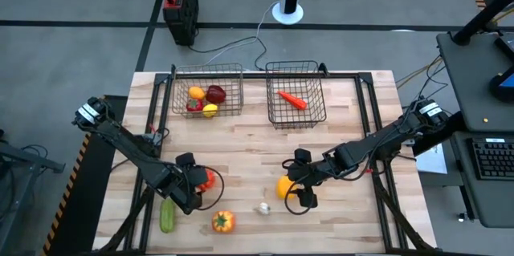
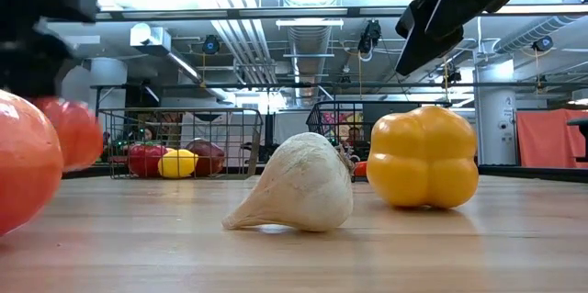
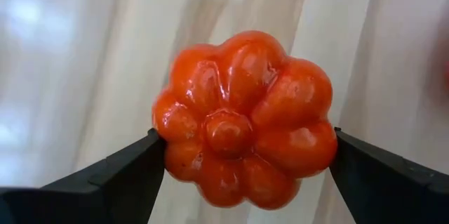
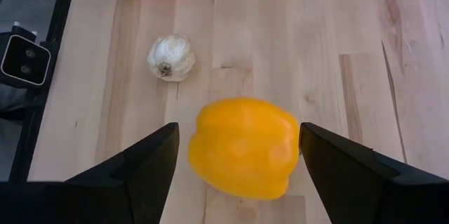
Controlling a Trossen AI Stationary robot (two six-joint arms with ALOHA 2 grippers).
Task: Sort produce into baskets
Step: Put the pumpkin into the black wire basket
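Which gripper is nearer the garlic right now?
Right. The right gripper hovers above the yellow pepper, just right of the garlic in the high view. The left gripper, fingers either side of a red tomato, is farther off to its left.

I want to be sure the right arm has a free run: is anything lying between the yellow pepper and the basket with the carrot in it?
Nothing visible does. The yellow pepper sits below the right gripper's open fingers, with bare table up to the right basket. The garlic lies on the side away from the basket.
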